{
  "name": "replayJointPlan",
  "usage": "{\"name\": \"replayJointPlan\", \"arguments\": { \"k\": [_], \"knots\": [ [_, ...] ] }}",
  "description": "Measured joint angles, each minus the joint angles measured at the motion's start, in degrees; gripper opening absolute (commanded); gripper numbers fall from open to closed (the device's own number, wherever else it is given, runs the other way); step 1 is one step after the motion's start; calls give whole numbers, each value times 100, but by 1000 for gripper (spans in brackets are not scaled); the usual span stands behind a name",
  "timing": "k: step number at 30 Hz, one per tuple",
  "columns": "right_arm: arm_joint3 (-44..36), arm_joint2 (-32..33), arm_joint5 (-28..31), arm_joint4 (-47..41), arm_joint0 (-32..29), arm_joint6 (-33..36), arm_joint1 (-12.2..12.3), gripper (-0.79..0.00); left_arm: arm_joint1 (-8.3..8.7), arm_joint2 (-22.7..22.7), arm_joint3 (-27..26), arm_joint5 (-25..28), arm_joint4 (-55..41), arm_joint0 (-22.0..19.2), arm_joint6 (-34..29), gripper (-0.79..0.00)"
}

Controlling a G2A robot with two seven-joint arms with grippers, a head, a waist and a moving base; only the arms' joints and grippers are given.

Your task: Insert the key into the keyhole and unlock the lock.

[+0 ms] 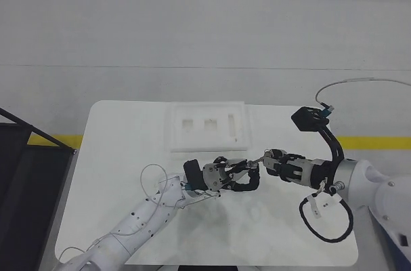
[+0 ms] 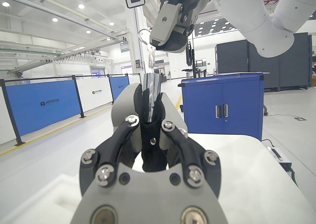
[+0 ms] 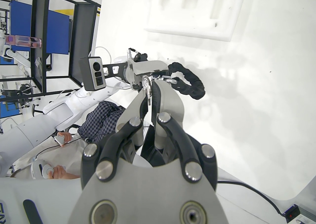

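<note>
Left gripper (image 2: 148, 95) and right gripper (image 3: 151, 90) met nose to nose above the white table (image 1: 124, 203), just in front of the foam tray (image 1: 205, 125). The left jaws were closed tight on the lock (image 2: 150, 81), a chrome barrel with a black sleeved cable (image 3: 193, 81) looping from it. The right jaws were pinched shut on the head of the key (image 2: 151, 58).

The lock looked the heavier piece: rigid, polished metal, likely slippery. A hold around the barrel's middle, with its end free, seemed right, and the floppy cable offered no purchase. The barrel's long axis ran straight out from the left gripper, its free end facing the right gripper.

The key looked small, stiff and light. It was best held by its flat head, as it was, with the blade bare. The blade lay nearly in line with the barrel, tip pointing at the barrel's end. Whether the tip had entered the keyhole could not be told.
</note>
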State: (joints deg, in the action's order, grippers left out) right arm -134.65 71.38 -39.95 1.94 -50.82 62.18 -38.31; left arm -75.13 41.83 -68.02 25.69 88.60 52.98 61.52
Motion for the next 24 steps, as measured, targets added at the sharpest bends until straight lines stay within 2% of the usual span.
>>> {"name": "replayJointPlan", "arguments": {
  "k": [24],
  "knots": [
    [0, -416, -275, 315, 235, -95, -23, -785, -107, 53, 83, 17, 103, 28, 62, -785]
  ]
}}
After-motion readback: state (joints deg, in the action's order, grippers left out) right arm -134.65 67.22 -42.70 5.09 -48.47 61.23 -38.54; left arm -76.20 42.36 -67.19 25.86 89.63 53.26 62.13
